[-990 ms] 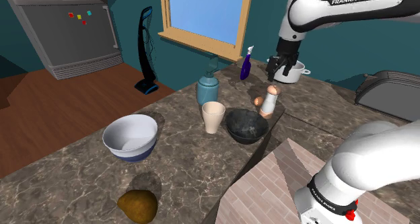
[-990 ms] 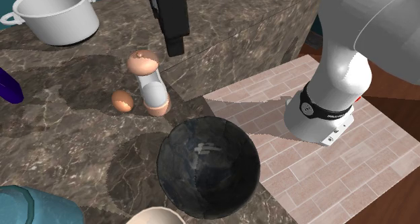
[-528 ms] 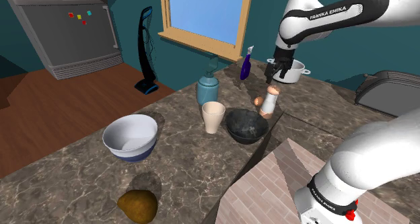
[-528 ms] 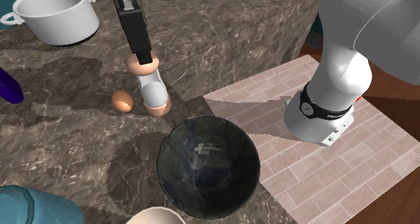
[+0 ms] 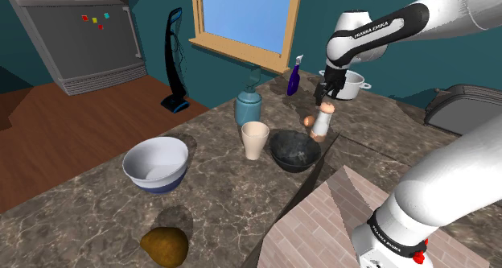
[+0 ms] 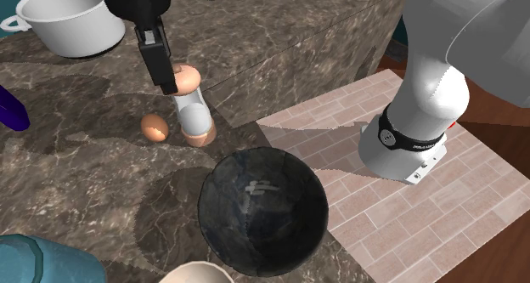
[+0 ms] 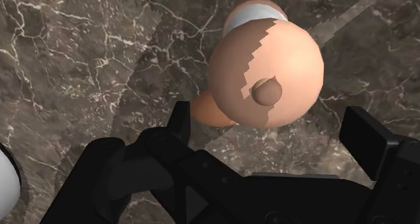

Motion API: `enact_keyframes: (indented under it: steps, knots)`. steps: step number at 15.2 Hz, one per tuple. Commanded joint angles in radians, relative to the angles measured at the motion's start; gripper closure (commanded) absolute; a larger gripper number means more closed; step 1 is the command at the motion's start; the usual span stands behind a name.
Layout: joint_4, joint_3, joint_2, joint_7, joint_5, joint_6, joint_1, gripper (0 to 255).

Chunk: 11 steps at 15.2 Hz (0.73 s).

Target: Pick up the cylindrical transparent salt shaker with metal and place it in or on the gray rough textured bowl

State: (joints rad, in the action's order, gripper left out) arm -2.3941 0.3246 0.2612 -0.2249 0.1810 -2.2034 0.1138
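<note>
A light wood-framed window with pale blue panes (image 5: 245,21) is set in a teal wall (image 5: 161,25). To the window's left in the shoulder view stands a grey metal refrigerator (image 5: 84,41). Below the window lie a reddish-brown plank floor (image 5: 72,138) and a dark veined marble countertop (image 5: 217,186).

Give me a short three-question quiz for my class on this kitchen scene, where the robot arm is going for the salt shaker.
1. True or false: the gripper is shut on the salt shaker.
2. What lies right beside the shaker's base? A) a brown egg B) a spoon C) a lemon
3. In one word, is the salt shaker upright or lying down?

Key:
1. False. The fingers stand apart on either side of its cap, not touching it.
2. A
3. Upright. It stands just behind the dark bowl, which holds nothing.
</note>
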Motion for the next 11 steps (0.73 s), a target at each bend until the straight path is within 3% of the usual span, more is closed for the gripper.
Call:
enact_keyframes:
  steps: [1, 10, 11]
  knots:
    - [-0.014, 0.004, -0.018, -0.001, -0.002, -0.033, 0.0, 0]
    - [-0.025, 0.007, -0.031, -0.003, -0.003, -0.056, 0.0, 0]
    - [-0.025, 0.007, -0.031, -0.003, -0.003, -0.056, 0.0, 255]
